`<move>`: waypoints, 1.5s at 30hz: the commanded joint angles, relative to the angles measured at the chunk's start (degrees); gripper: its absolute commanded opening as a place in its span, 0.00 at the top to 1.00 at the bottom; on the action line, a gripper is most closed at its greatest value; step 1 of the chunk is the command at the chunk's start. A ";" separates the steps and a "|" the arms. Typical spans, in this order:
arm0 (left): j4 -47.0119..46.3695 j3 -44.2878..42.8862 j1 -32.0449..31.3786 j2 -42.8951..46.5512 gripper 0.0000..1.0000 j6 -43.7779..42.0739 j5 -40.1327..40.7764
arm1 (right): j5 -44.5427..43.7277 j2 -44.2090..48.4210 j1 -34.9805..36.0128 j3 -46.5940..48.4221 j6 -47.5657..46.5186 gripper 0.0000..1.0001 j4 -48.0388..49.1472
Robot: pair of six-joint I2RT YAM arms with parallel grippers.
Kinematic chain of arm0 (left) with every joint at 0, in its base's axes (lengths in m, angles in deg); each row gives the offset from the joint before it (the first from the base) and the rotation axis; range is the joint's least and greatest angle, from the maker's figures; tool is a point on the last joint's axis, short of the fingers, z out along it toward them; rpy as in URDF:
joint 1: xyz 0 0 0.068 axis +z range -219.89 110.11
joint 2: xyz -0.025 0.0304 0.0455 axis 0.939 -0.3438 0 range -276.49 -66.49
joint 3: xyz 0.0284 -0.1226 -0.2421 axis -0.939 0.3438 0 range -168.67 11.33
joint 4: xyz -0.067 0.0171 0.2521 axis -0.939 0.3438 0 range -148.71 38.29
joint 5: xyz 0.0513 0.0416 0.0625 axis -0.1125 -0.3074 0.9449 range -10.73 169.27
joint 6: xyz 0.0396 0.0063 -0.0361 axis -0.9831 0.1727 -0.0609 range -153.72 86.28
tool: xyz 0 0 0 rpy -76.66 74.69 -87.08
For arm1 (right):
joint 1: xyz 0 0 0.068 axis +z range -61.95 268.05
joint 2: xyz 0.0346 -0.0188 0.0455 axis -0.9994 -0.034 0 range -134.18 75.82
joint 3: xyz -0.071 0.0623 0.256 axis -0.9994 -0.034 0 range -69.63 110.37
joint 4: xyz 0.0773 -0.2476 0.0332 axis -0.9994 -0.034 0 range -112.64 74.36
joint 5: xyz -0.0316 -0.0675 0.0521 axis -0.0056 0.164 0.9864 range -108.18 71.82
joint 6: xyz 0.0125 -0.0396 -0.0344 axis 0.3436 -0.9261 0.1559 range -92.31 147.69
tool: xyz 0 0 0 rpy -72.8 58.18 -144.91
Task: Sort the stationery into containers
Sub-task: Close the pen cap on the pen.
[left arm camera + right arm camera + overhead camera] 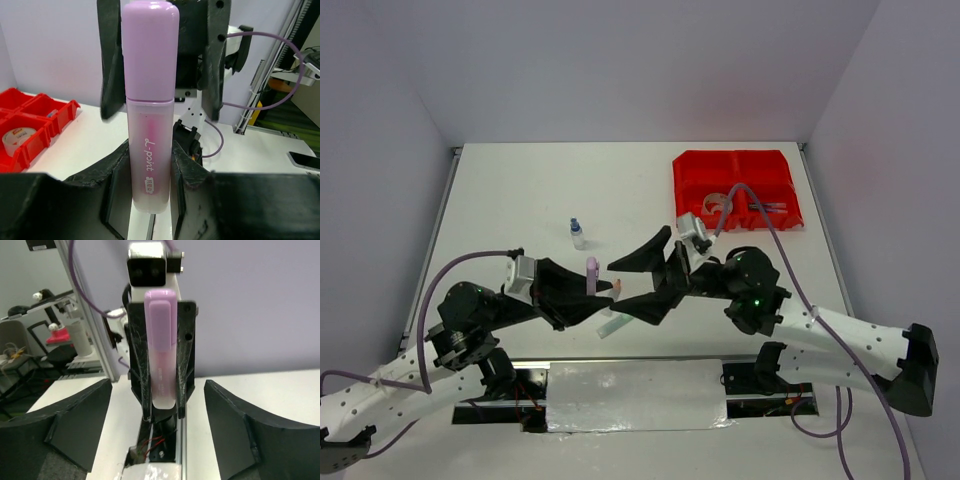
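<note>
Pink highlighter (150, 125) upright, long axis vertical, cap up, clamped in left claw (149, 192); right claw (620, 292) spread, empty.

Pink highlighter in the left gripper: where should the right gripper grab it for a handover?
Probably the cap: it stands free above the left gripper, which clamps the lower barrel of the pink highlighter. Approach straight on from the opposite side, where the open right gripper faces it, jaws straddling the cap.
</note>
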 commanded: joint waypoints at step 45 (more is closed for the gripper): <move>-1.92 -1.48 0.03 -3.22 1.00 0.48 0.52 | 1.26 -6.27 0.38 12.42 -1.90 0.63 -2.36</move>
